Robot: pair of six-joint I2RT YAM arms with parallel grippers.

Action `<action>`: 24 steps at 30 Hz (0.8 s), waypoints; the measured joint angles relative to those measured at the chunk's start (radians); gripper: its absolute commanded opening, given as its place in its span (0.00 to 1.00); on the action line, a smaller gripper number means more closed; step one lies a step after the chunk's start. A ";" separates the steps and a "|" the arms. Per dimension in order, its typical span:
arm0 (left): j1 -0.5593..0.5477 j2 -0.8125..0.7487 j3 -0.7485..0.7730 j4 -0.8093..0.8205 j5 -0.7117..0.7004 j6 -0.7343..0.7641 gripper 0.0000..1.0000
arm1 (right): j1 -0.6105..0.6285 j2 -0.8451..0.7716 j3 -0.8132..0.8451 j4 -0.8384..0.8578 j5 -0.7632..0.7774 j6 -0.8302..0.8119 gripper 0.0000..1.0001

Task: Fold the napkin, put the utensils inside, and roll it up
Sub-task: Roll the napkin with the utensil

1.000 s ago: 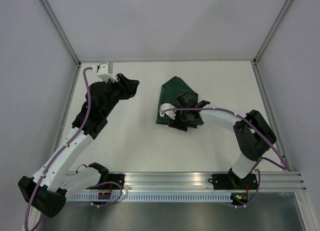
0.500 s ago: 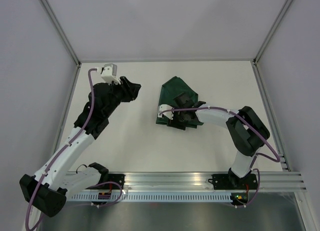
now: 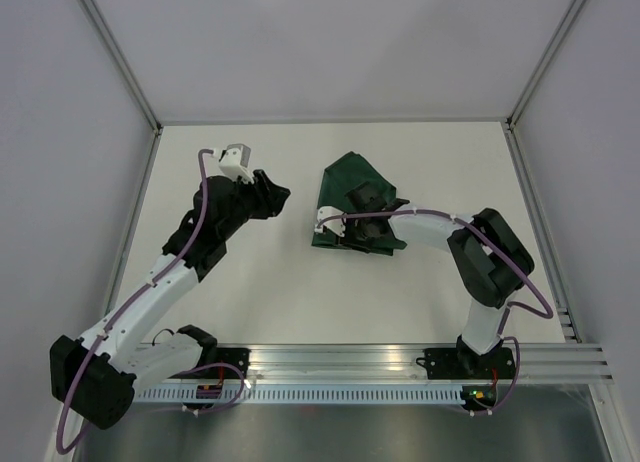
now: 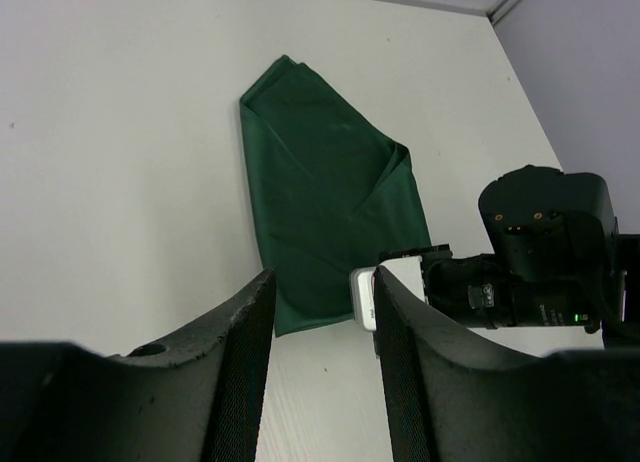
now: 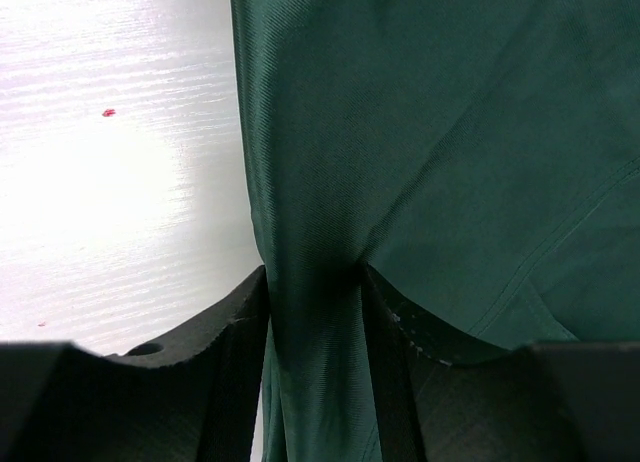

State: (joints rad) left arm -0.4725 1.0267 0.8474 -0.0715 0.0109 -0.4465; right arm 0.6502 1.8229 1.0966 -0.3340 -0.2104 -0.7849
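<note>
The dark green napkin (image 3: 350, 180) lies folded into a pointed shape at the middle of the table, and it also shows in the left wrist view (image 4: 320, 192) and fills the right wrist view (image 5: 450, 132). My right gripper (image 3: 345, 240) sits low at the napkin's near left edge. Its fingers press on both sides of a raised fold of cloth (image 5: 312, 282). My left gripper (image 3: 278, 194) hovers left of the napkin, open with the napkin's near edge and bare table in view between its fingers (image 4: 323, 282). The utensils are out of view.
White tabletop (image 3: 250, 282) surrounds the napkin, with grey walls at the left, right and back. A metal rail (image 3: 400, 357) runs along the near edge. A tiny red speck (image 5: 108, 112) lies on the table left of the napkin.
My right gripper has stayed at the napkin's near edge and its jaws have narrowed onto a fold of cloth. My left arm has come down lower over the table.
</note>
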 measured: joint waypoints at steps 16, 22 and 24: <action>-0.042 -0.008 -0.169 0.158 0.027 0.000 0.48 | -0.068 0.076 0.111 -0.128 -0.123 -0.044 0.17; -0.111 -0.049 -0.272 0.240 0.017 0.039 0.47 | -0.112 0.126 0.190 -0.232 -0.215 -0.072 0.13; -0.147 -0.055 -0.303 0.267 0.003 0.069 0.46 | -0.129 0.148 0.224 -0.277 -0.254 -0.084 0.13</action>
State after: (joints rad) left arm -0.6197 0.9714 0.5446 0.1955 0.0139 -0.3779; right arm 0.5217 1.9713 1.3201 -0.6106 -0.4641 -0.8684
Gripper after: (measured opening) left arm 0.471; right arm 0.182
